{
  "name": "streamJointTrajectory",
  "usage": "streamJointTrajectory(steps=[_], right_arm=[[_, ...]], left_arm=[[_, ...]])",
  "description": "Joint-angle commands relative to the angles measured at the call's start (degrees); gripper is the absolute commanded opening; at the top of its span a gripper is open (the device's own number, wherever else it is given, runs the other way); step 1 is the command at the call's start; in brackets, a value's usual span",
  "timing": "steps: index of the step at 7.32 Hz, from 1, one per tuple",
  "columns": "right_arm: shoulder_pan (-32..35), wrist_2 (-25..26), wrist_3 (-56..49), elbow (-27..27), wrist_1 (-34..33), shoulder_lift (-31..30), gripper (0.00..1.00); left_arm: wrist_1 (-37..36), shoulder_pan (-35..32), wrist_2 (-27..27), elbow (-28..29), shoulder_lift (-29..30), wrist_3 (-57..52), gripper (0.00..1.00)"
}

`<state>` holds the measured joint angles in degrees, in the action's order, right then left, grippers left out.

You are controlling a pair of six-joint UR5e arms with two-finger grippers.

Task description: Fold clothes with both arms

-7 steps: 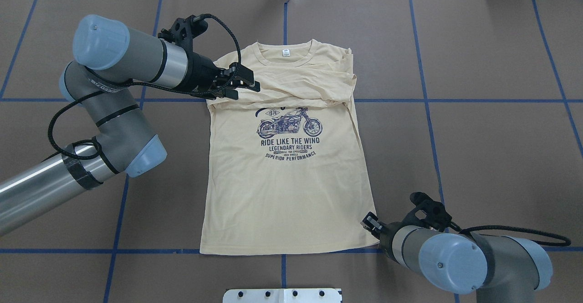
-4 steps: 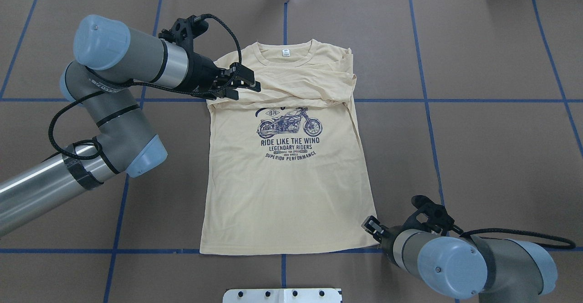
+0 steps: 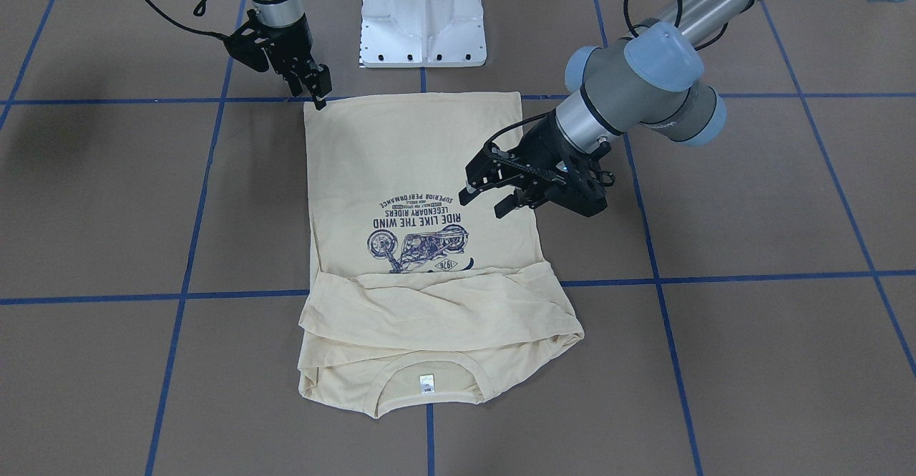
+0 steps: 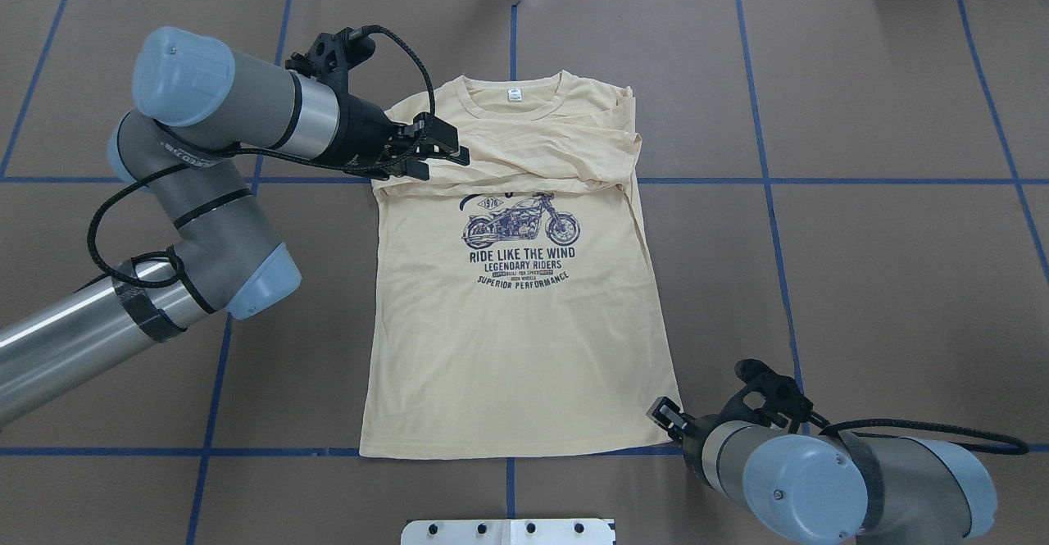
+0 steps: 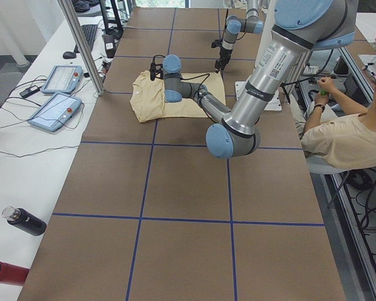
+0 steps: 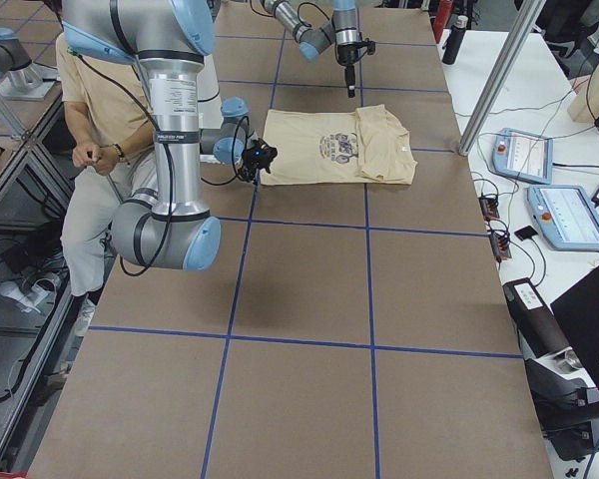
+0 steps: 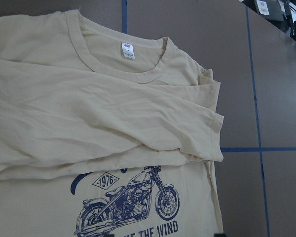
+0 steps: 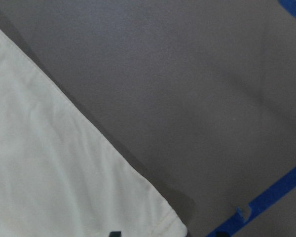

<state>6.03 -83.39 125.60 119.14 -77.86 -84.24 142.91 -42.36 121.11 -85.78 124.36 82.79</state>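
The pale cream-yellow T-shirt [image 4: 516,324] lies flat, print up, with both long sleeves folded across the chest below the ribbed neckline [image 4: 514,96]. It also shows in the front view [image 3: 415,154] and in the left wrist view [image 7: 113,113]. My left gripper [image 4: 438,160] is open and empty, held well above the folded sleeve at the shirt's left shoulder [image 3: 486,195]. My right gripper [image 4: 662,411] is low at the hem's right corner [image 3: 319,94]. The right wrist view shows that corner [image 8: 170,228] lying flat and not held, so the gripper looks open.
The white pedestal base [image 3: 422,25] stands at the table's near edge, just behind the hem. Blue tape lines [image 4: 770,193] cross the brown table cover. A seated operator [image 5: 344,132] and control tablets [image 5: 56,94] are beside the table.
My right arm has drawn back a little toward the robot's side, with its gripper staying at the hem corner. The left arm and the shirt have not moved.
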Motion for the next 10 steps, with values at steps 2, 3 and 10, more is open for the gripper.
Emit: streamJointTrajectory(steps=[2, 3, 10], right_arm=[[-0.1, 0.1, 0.0, -0.9, 0.0, 0.2, 0.67], [-0.1, 0.1, 0.1, -0.8, 0.0, 0.2, 0.59], [0.6, -0.2, 0.0, 3.5, -0.1, -2.1, 0.0]], left_arm=[[0.0, 0.0, 0.0, 0.0, -0.1, 0.0, 0.73], [0.0, 0.0, 0.0, 0.0, 0.0, 0.0, 0.73], [-1.7, -0.5, -0.8, -9.2, -7.4, 12.0, 0.8]])
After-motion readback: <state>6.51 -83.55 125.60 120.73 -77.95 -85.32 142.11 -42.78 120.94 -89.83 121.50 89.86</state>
